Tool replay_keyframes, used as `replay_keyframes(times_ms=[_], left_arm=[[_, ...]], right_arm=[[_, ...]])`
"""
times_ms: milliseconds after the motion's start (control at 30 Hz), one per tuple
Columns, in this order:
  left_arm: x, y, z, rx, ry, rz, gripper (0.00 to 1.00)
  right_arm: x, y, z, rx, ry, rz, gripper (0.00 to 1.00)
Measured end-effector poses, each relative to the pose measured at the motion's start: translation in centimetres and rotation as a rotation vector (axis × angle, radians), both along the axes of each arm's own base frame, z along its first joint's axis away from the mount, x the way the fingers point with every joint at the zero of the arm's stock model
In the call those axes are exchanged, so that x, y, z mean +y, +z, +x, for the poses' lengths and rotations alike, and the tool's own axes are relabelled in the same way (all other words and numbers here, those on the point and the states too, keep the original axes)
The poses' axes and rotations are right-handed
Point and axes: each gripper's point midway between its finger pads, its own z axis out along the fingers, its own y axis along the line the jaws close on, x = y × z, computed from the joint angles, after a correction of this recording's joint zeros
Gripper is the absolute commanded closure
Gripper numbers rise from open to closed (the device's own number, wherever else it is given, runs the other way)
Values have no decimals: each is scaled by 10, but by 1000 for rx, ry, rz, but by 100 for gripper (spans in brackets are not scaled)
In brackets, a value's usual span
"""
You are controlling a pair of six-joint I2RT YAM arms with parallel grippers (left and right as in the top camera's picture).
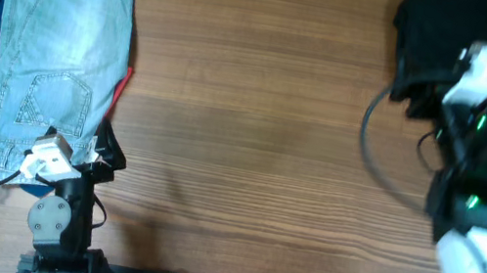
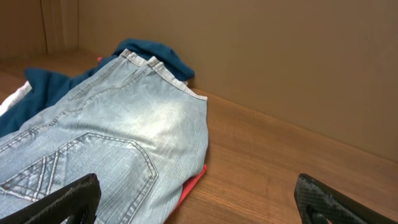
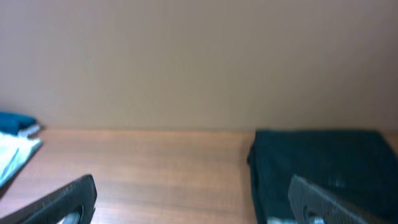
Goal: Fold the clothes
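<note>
Showing the right pincer with its two dark fingers spread wide and nothing held between them, poised high over the wooden surface. Just ahead and to its right lie the black shorts, a flat, matte, straight-edged block at the far right corner of the surface. The left pincer is likewise wide open and empty, close to the pale denim shorts, whose stiff, faded weave shows stitched seams and a back pocket. These rest on a rumpled navy garment and a red cloth.

Risk, as judged: a shallow pinch could catch only the top layer of the limp black fabric and drag the block open. A sideways pull so near the edge could also slide it off. The looping cable might snag the cloth.
</note>
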Motion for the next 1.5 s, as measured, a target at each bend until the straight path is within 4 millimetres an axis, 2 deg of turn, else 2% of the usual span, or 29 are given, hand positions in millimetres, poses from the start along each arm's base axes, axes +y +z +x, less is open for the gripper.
replay_keyframes(times_ms=[67,200,300,433,567,1000,1133,1300,1500], left_arm=[[0,0,0,-1,0,0,0],[0,0,0,-1,0,0,0],[0,0,0,-1,0,0,0],[0,0,0,-1,0,0,0],[0,0,0,0,0,0,0],[0,0,0,0,0,0,0],[0,0,0,0,0,0,0],[0,0,0,0,0,0,0],[0,0,0,0,0,0,0]], right_arm=[[4,-14,-13,-28,3,3,0],[9,-76,-44,41,-3,30,0],[10,-94,-62,49,-8,39,0],[15,-91,-84,-30,-4,38,0],[25,-100,-103,-74,15,37,0],[27,-132,-130,-51,16,31,0],[27,-132,-135,-55,16,31,0],[26,-111,-140,-147,17,36,0],[16,-110,-139,-154,-24,33,0]])
